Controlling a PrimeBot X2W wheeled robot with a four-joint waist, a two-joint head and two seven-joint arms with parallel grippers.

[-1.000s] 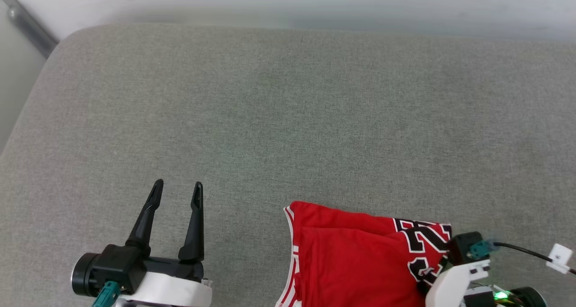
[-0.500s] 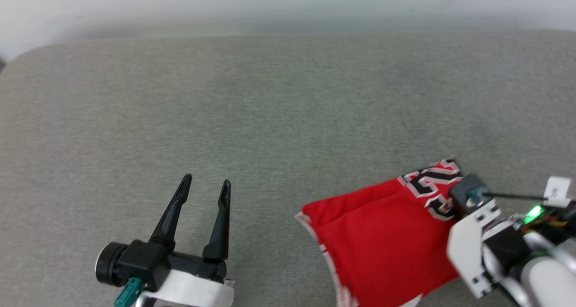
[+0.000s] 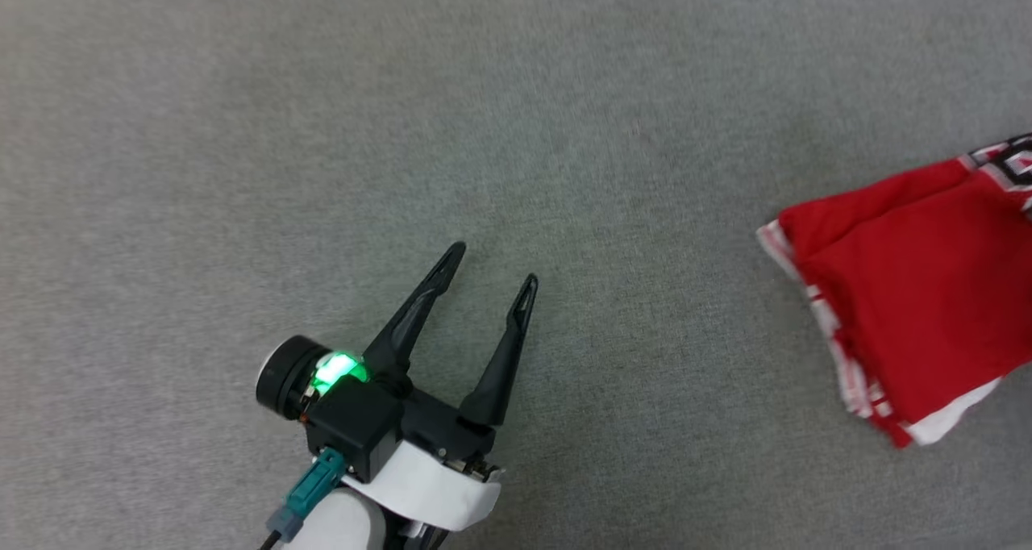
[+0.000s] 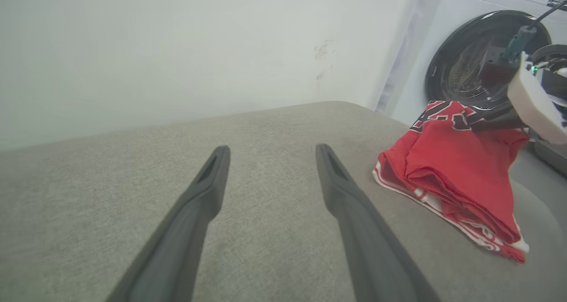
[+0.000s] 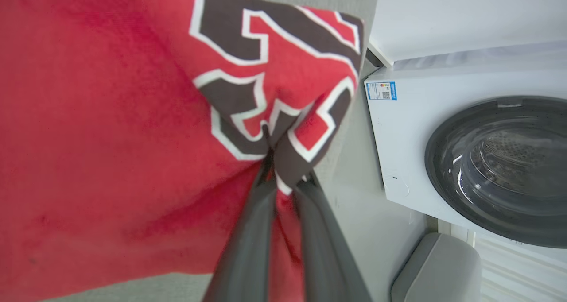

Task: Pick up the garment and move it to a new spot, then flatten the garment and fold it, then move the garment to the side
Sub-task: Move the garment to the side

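Grey cushion (image 3: 484, 131): right fingers (image 5: 248, 249) pinch lettered edge of folded garment (image 3: 911, 308); left fingers (image 3: 419, 308) spread wide, empty.

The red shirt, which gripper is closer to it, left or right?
Right. The right gripper is shut on the shirt at its lettered corner. The left gripper is open over the gray cushion, off to its left with a clear gap.

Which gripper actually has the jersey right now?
The right gripper: it is shut on the lettered corner of the garment. The left gripper is open over the bare grey cushion, apart from the cloth.
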